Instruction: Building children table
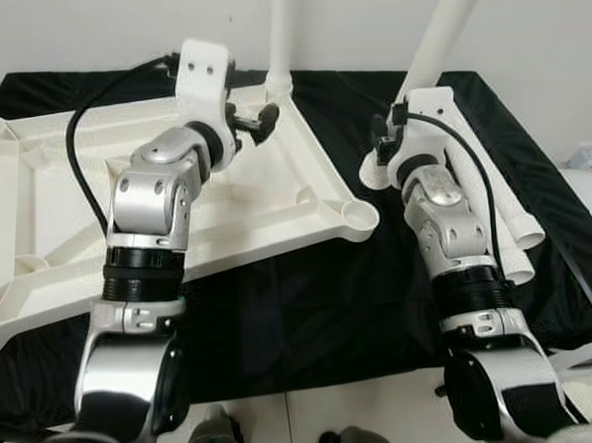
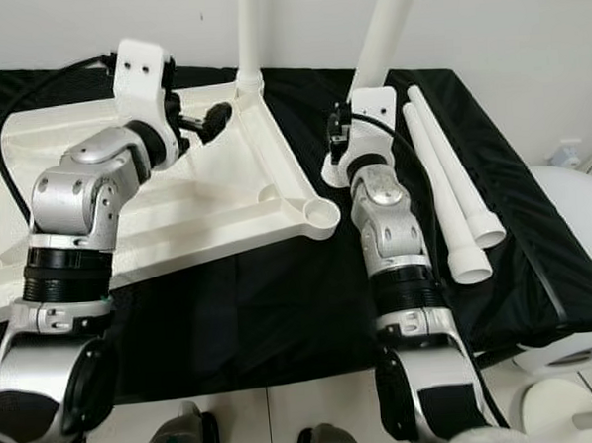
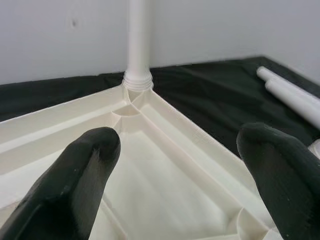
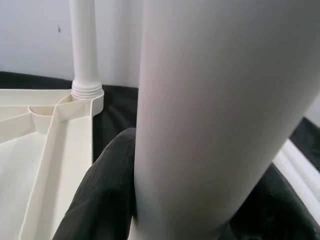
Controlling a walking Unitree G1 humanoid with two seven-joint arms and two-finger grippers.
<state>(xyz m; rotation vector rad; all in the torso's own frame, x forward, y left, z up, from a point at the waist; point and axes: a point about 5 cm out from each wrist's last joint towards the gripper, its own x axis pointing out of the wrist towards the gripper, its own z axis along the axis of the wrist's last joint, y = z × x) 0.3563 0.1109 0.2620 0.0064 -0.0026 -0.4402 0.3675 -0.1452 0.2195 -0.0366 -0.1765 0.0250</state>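
Right pincer [image 2: 343, 140] is clamped around a white table leg [image 2: 383, 33], gripping it low down near its flared bottom end, and the leg leans up and away toward the wall. In the right wrist view that leg [image 4: 220, 110] takes up most of the picture, with one black finger [image 4: 107, 190] pressed against its side.

Left pincer [image 1: 261, 119] is spread wide and holding nothing, hovering over the far corner of the upside-down white tabletop [image 1: 226, 205]. From the left wrist view you can see both fingertips [image 3: 82, 170] well apart, with the ribbed underside of the tabletop [image 3: 165, 190] showing between them.

Just past the left pincer, an upright leg [image 1: 281, 29] is already standing in the far corner socket; the threaded collar at its base is clear in the left wrist view [image 3: 137, 80]. The near right corner socket [image 2: 321, 215] of the tabletop is still an open round hole, and it sits just beside the bottom of the leg that the right pincer holds.

Two more spare legs [image 2: 453, 188] lie side by side on the black cloth [image 2: 280, 302] to the robot's right of the right arm. The cloth covers the whole counter and the tabletop lies flat on it, filling the left half.
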